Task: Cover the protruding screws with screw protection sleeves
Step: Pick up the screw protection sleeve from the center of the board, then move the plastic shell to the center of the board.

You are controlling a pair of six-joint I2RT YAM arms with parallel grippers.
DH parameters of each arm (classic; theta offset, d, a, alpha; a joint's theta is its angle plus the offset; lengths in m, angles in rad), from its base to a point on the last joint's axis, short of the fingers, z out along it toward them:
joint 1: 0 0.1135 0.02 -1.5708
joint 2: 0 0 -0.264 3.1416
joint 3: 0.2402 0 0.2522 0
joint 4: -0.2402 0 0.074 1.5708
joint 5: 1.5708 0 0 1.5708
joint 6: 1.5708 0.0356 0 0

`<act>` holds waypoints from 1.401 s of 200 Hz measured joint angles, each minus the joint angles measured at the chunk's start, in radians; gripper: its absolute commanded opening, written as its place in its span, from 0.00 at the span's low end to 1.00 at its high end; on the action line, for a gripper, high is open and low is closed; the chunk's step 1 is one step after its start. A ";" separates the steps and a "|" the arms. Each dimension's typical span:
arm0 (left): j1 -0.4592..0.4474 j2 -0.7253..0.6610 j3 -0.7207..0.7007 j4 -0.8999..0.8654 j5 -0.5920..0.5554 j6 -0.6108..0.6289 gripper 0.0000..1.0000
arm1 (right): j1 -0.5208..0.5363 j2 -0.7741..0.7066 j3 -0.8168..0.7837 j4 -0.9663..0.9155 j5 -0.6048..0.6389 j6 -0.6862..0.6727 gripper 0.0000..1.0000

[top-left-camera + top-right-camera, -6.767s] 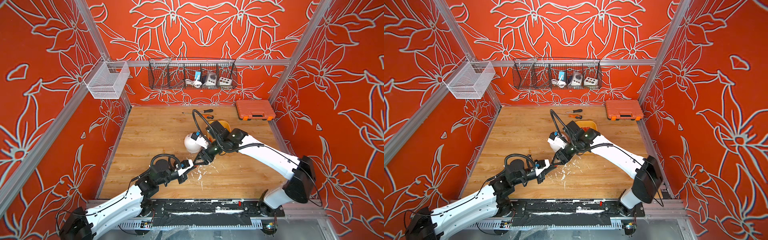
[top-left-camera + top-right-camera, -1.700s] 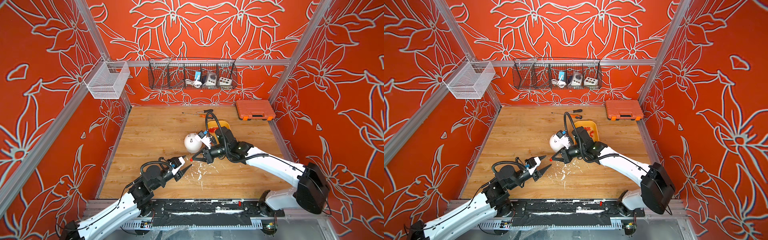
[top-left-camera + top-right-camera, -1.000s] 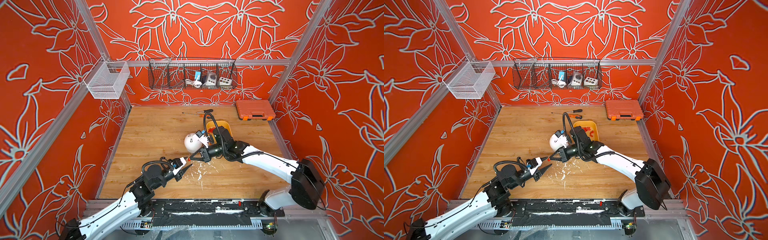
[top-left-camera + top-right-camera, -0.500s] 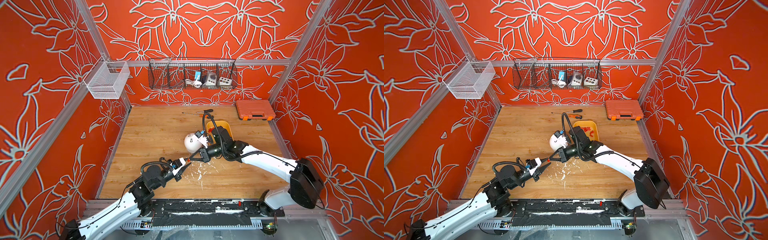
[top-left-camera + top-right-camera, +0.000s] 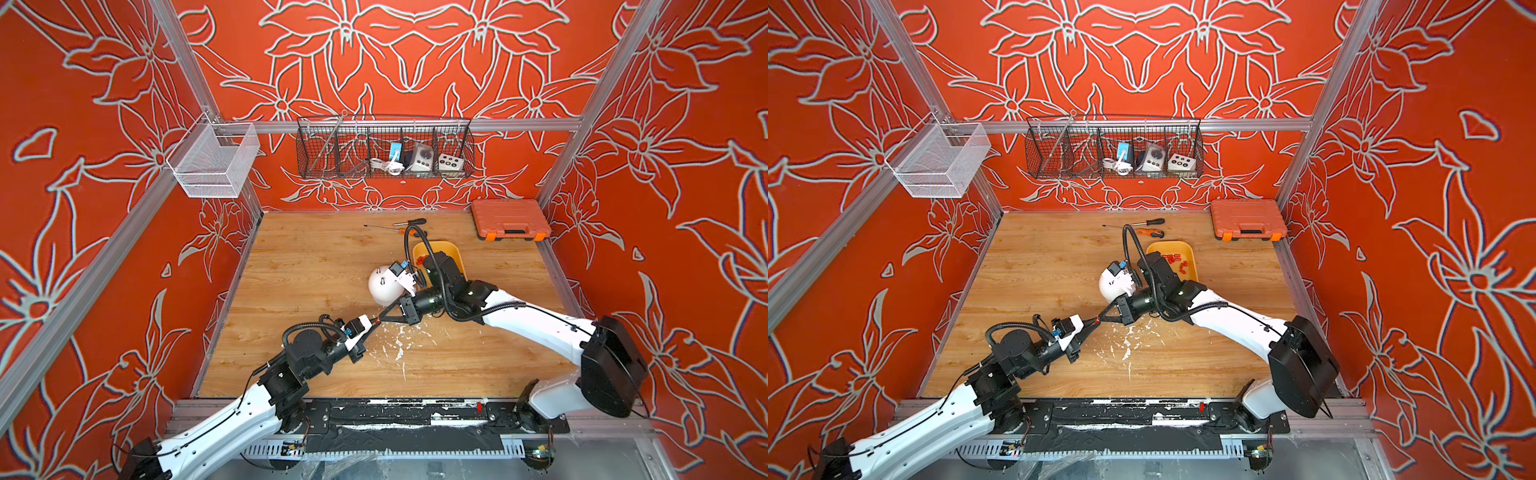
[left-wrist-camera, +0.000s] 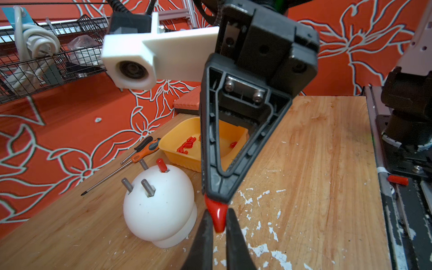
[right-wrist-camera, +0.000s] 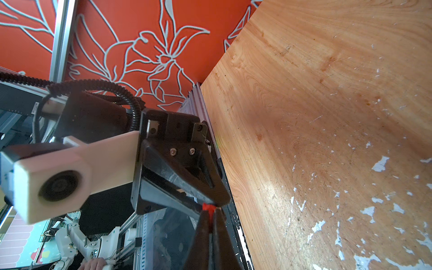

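Three screws bare, one capped; left hand, right hand pinch one sleeve.

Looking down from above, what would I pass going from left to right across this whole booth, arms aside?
White wire-mesh basket hung on the wall → white rounded dome-shaped body on the table → yellow plastic tray → orange plastic tool case.
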 measured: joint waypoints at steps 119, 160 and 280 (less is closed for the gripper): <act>0.000 -0.015 0.000 -0.005 0.000 0.005 0.35 | -0.002 0.000 0.010 0.000 0.004 -0.014 0.00; 0.000 -0.056 -0.007 -0.005 -0.036 -0.007 0.52 | -0.072 -0.006 0.057 -0.012 0.029 -0.046 0.00; 0.000 0.088 -0.008 0.005 -0.210 -0.028 0.71 | -0.258 0.507 0.855 -0.634 0.409 -0.482 0.00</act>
